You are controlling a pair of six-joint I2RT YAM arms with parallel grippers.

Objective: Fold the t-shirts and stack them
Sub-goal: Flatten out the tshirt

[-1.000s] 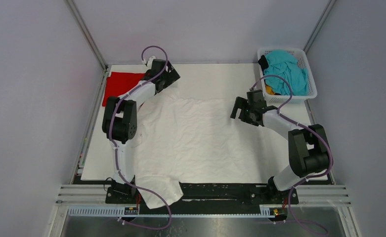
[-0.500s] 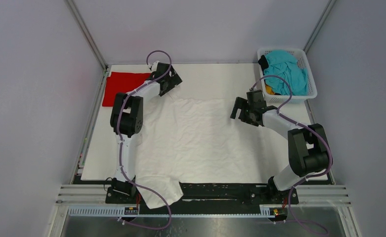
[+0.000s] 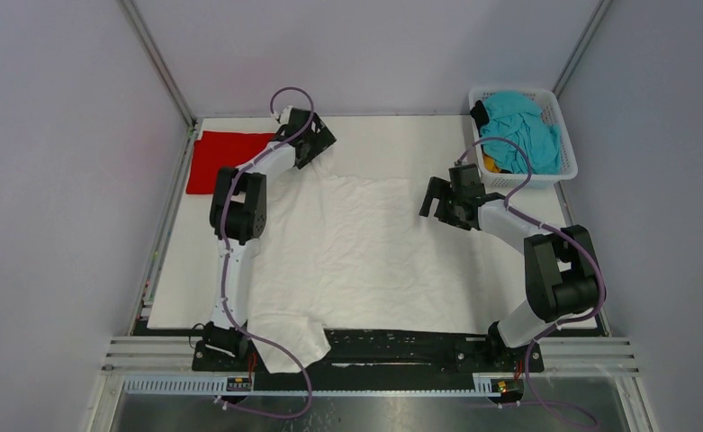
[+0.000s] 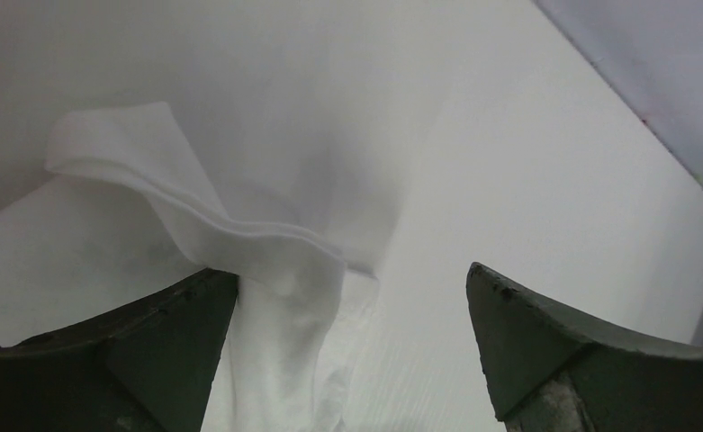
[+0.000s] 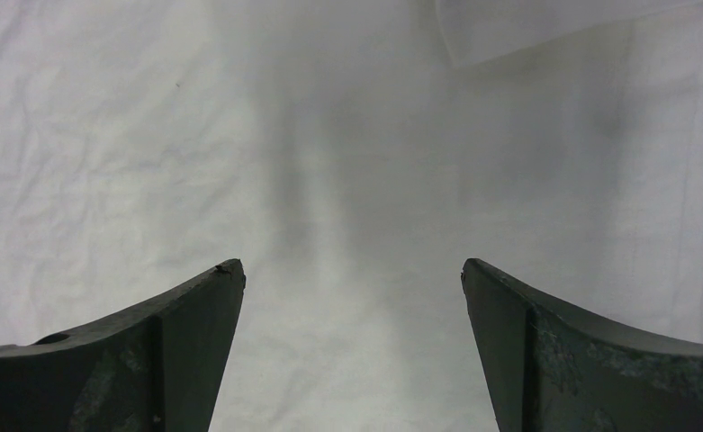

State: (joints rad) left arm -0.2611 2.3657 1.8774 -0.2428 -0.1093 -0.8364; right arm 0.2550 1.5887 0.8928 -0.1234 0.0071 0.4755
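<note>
I have the white t-shirt (image 3: 365, 243) spread open and wrinkled across the middle of the table (image 3: 392, 135). One near-left part of it droops over the near edge beside the left arm's base. The red t-shirt (image 3: 221, 157) lies flat as a folded rectangle at the far left corner, apart from the white one.

My left gripper (image 3: 314, 146) sits at the far left corner of the white t-shirt, just right of the red one. Its jaws are spread wide with nothing clamped between them. In the left wrist view (image 4: 352, 274) a raised ruffle of white cloth (image 4: 266, 252) stands close against one finger. I cannot tell whether it touches.

My right gripper (image 3: 437, 202) hangs over the right side of the white t-shirt, jaws likewise wide apart and holding nothing. The right wrist view (image 5: 352, 270) shows only creased white cloth (image 5: 329, 135) below.

The white slatted basket (image 3: 565, 171) stands at the far right corner of the table. A teal t-shirt (image 3: 527, 126) is heaped on top and fills most of it. A dark one (image 3: 480, 114) bunches at the basket's far left corner. A bit of orange cloth (image 3: 491, 165) shows at the near left side under the teal.
</note>
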